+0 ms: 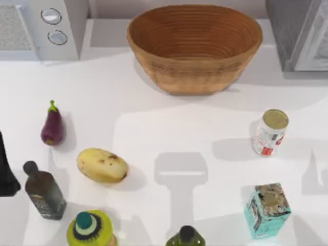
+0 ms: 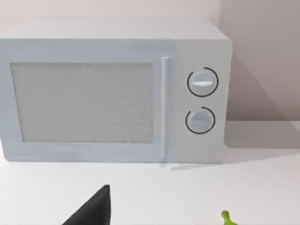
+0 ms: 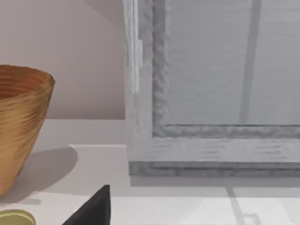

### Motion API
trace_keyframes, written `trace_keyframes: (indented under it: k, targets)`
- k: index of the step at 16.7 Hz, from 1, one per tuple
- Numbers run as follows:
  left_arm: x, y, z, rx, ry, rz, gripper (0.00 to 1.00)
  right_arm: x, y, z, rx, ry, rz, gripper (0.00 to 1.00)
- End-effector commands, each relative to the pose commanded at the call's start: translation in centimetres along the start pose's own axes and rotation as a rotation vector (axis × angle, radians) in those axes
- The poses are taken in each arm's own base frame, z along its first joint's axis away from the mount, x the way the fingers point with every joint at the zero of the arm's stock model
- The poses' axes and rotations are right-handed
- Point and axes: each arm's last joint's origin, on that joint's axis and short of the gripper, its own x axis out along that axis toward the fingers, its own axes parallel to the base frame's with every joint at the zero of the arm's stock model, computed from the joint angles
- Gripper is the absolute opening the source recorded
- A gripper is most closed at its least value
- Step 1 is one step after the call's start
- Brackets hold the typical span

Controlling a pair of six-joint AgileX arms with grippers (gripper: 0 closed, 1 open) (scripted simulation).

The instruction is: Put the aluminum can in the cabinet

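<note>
The aluminum can [image 1: 270,132] stands upright on the bench [image 1: 154,128], on the right-hand side, its gold top facing up and nothing touching it. It stands apart from everything around it: the teal carton [image 1: 267,209] sits nearer the front edge, and the wicker basket [image 1: 195,46] stands further back towards the middle. The cabinet [image 1: 300,33] occupies the back right corner, well apart from the can, and in the right wrist view its framed door [image 3: 225,70] looks closed, flush with the frame. A sliver of the can's top [image 3: 16,218] shows in that same view, below the basket.

Assessment: no part of the task is done. The can has not been gripped or lifted, and the cabinet has not been opened. Opening the door, taking the can and placing it inside all remain.

A dark wedge in the left wrist view is taken to be part of the left hand [image 2: 91,208], which faces the microwave [image 2: 112,91] at the back left. A like wedge is taken to be the right hand [image 3: 91,208], which faces the cabinet. I cannot tell whether either hand's fingers are apart or together. Neither hand holds anything, as far as can be seen.

Other items on the left and front of the bench, an eggplant [image 1: 52,125], a potato [image 1: 101,165] and bottles, are clear of the likely path.
</note>
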Motion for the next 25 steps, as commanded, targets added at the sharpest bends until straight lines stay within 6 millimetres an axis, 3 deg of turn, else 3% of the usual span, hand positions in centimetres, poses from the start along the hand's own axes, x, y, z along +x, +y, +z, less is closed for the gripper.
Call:
trace_keyframes:
  k: [7,13,19,25]
  targets:
    - [0.0,0.0,0.0,0.000,0.000,0.000,1.00,0.8,0.7,1.0,0.041,0.038,0.008,1.00]
    - [0.0,0.0,0.0,0.000,0.000,0.000,1.00,4.7,3.7,1.4,0.093,0.222,0.016,1.00]
    - [0.0,0.0,0.0,0.000,0.000,0.000,1.00,9.0,9.1,-1.8,0.061,0.412,0.003,1.00]
    - [0.0,0.0,0.0,0.000,0.000,0.000,1.00,10.3,13.4,-5.6,0.013,0.485,-0.009,1.00]
